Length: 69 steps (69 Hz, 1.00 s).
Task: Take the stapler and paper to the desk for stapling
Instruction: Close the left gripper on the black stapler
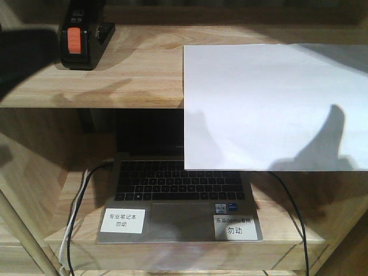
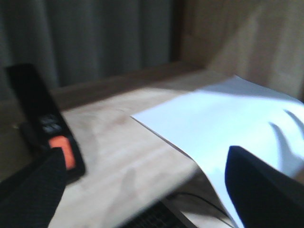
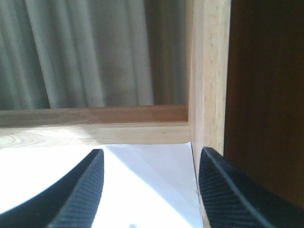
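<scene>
The black stapler (image 1: 80, 37) with its orange-red patch stands at the back left of the upper shelf (image 1: 115, 80). The white paper (image 1: 276, 103) lies on the shelf's right half, and its front part overhangs the shelf edge. In the left wrist view my left gripper (image 2: 147, 190) is open above the shelf's front edge, with the stapler (image 2: 47, 128) beside its left finger and the paper (image 2: 228, 133) under its right finger. My right gripper (image 3: 149, 183) is open, low over the paper (image 3: 156, 180) near its far right corner. The desk is out of view.
A laptop (image 1: 178, 195) with two white stickers sits open on the lower shelf, partly under the overhanging sheet. Cables (image 1: 72, 230) hang at its left and right. The shelf's right upright (image 3: 209, 95) stands close to my right finger. A grey curtain (image 3: 95, 52) hangs behind.
</scene>
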### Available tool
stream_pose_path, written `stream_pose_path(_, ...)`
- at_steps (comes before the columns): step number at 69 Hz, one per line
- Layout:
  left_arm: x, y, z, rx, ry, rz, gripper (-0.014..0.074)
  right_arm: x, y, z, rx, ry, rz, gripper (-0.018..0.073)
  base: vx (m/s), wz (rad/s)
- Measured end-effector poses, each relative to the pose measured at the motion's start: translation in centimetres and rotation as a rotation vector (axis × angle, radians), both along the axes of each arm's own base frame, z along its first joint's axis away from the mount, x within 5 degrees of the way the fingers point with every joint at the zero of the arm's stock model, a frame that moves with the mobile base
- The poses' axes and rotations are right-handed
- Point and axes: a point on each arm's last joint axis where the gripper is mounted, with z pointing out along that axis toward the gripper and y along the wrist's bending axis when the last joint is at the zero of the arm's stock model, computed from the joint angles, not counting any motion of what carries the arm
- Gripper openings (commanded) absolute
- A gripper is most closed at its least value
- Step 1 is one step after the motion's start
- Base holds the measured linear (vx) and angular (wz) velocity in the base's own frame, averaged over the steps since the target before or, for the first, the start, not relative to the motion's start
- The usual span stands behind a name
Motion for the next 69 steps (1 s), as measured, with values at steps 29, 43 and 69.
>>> stream_pose_path(29, 7.3, -3.0, 3.7, 0.045, 0.154, 0.221, 0.0606, 0.0, 0.0, 0.0, 0.0, 0.001, 0.0, 0.0412, 0.0, 0.0)
stream_pose_path(43, 11.1, -4.8, 4.1, 0.109, 0.246, 0.305, 0.0606, 0.0, 0.0, 0.0, 0.0, 0.001, 0.0, 0.0412, 0.0, 0.0)
stream_pose_path(69, 16.3, -7.6, 2.2, 0.224, 0.366, 0.4, 0.0587, 0.0, 0.0, 0.0, 0.0, 0.001, 0.0, 0.0412, 0.0, 0.0)
